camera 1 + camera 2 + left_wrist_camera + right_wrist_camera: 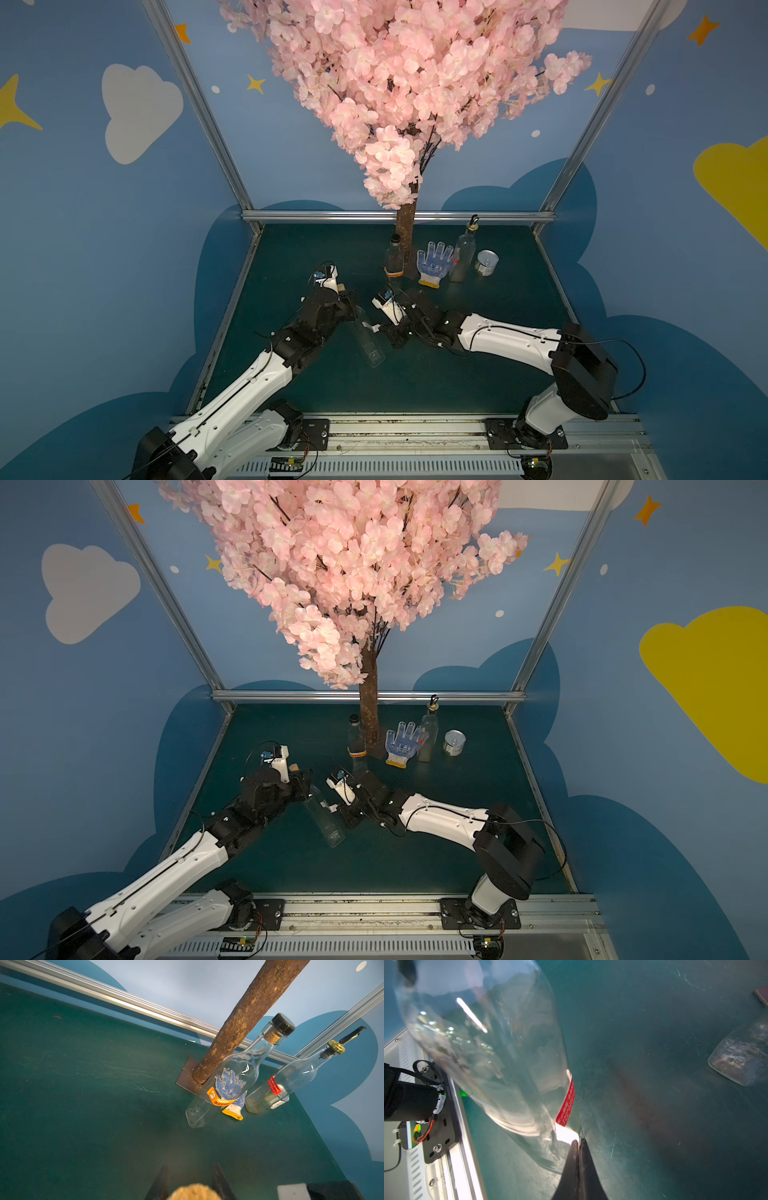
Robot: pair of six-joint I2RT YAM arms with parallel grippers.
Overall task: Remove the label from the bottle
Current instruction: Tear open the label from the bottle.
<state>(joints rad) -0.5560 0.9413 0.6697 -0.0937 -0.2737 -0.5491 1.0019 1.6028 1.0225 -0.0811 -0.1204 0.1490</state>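
At mid-table the clear bottle [370, 340] lies, left tool [352, 306] clamping its neck, right tool [579, 1141] pinching its red-and-white label [566, 1103].

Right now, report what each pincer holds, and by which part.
Left pincer: clear glass bottle, by its corked neck. Right pincer: the bottle's white-and-red label, by its peeled white edge.

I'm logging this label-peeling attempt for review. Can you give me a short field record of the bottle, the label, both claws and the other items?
worked bottle: clear glass bottle, slanted between the arms, cork in its neck
label: red part on the glass, not yet off
left claw: shut on the bottle's neck end
right claw: shut on the label's white end
back row: corked bottle with orange band, work glove, pourer bottle, tin can, near the tree trunk
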